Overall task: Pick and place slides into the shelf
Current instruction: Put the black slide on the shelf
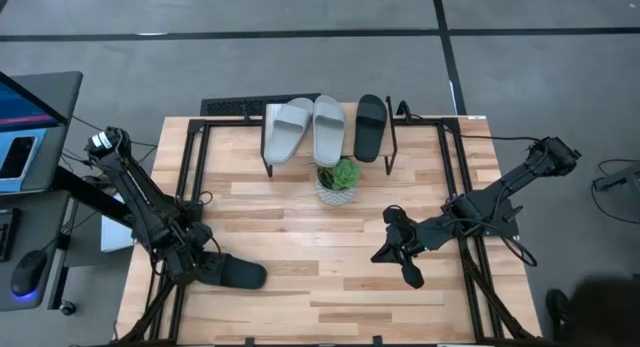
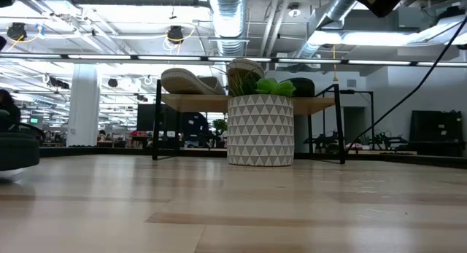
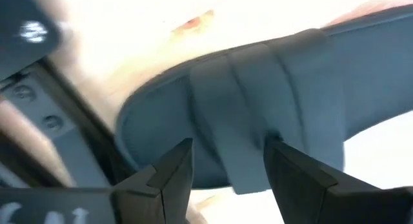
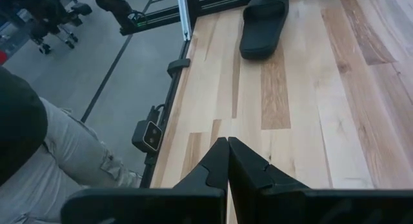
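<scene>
Two light grey slides (image 1: 300,129) and one black slide (image 1: 370,126) lie on the shelf's plank top (image 1: 330,152), at the table's far edge. In the low view the shelf (image 2: 321,105) stands behind the pot. A second black slide (image 1: 238,273) lies flat on the table near its left near corner, and shows at the low view's left edge (image 2: 14,147). My left gripper (image 1: 205,266) is open at that slide's left end. In the left wrist view one finger stands beside the wide strap's edge and the other over it. My right gripper (image 1: 398,253) is shut above bare table on the right. My left gripper comes at the black slide's strap (image 3: 258,130) low, from the table's left side, with one finger (image 3: 174,169) beside its edge and the other over it. I cannot tell whether the fingers touch the strap. The slide rests on the table.
A patterned white pot with a green plant (image 1: 339,180) stands in front of the shelf at mid table. Black frame rails (image 1: 190,167) run along the table's left and right sides. A person's trouser leg (image 4: 64,153) shows beyond the table's edge. A desk with a monitor (image 1: 25,117) is off to the left.
</scene>
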